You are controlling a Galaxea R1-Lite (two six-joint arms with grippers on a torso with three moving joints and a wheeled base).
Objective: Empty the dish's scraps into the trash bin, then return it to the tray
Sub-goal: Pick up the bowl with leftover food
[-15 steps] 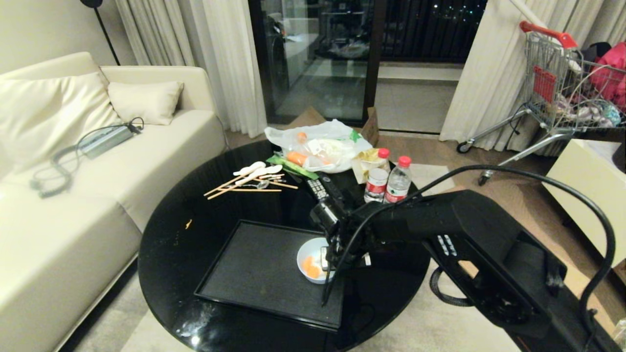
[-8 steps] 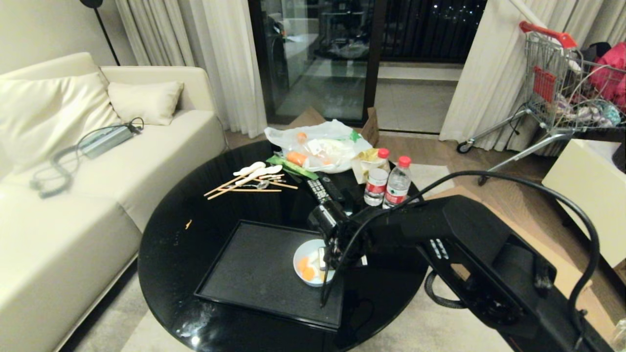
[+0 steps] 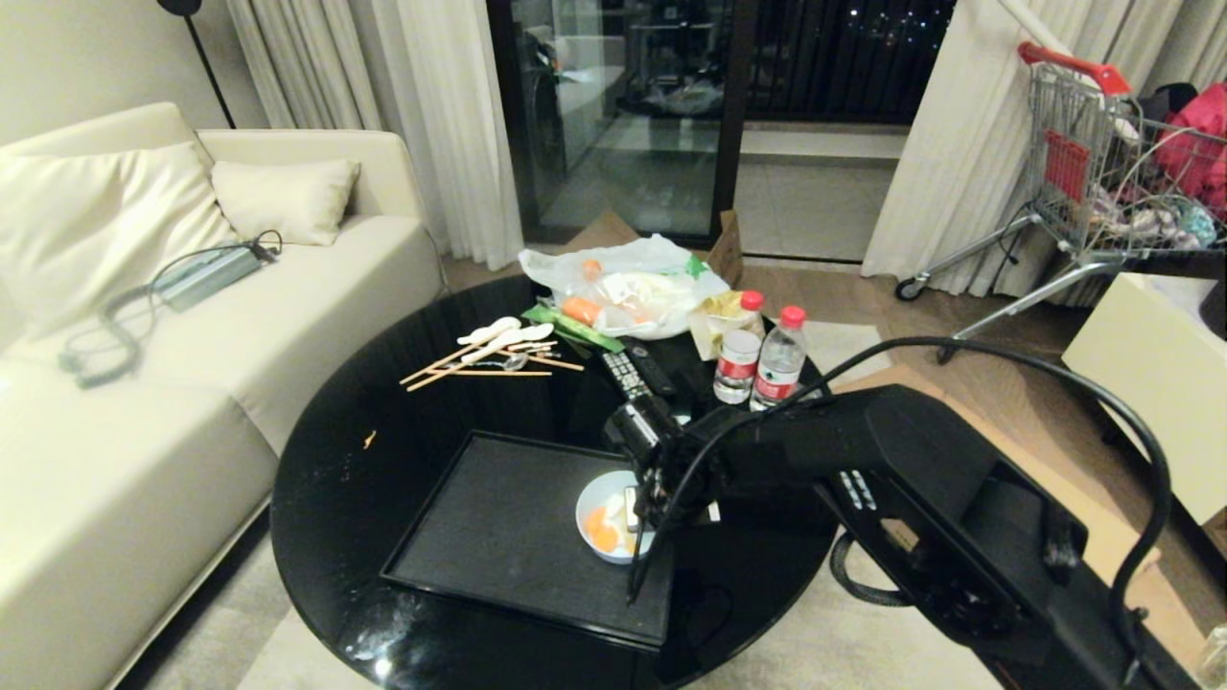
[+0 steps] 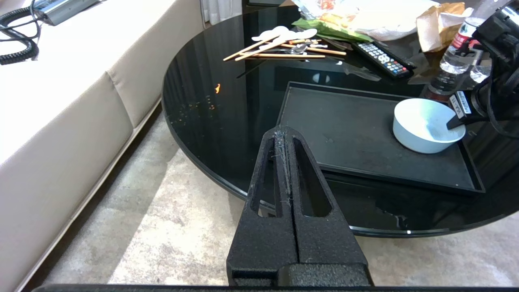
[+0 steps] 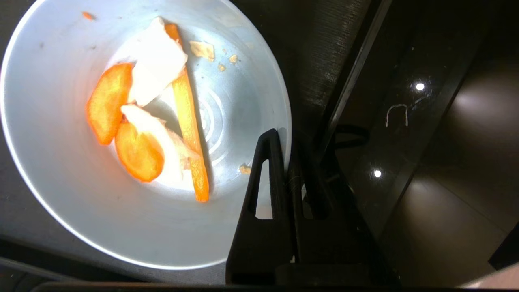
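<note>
Right wrist view, right pincer (image 5: 288, 162) clamped on the bowl (image 5: 73, 202) rim, orange scraps (image 5: 138, 152) inside, bowl on the black tray (image 3: 498, 527) atop the table (image 3: 383, 422), left pincer (image 4: 286, 140) closed off to the side.

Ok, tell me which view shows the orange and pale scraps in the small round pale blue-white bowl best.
The right wrist view: the scraps fill it, each slice distinct inside the bowl. The head view shows only small orange bits beside the right gripper. In the left wrist view the bowl's wall hides them.
</note>
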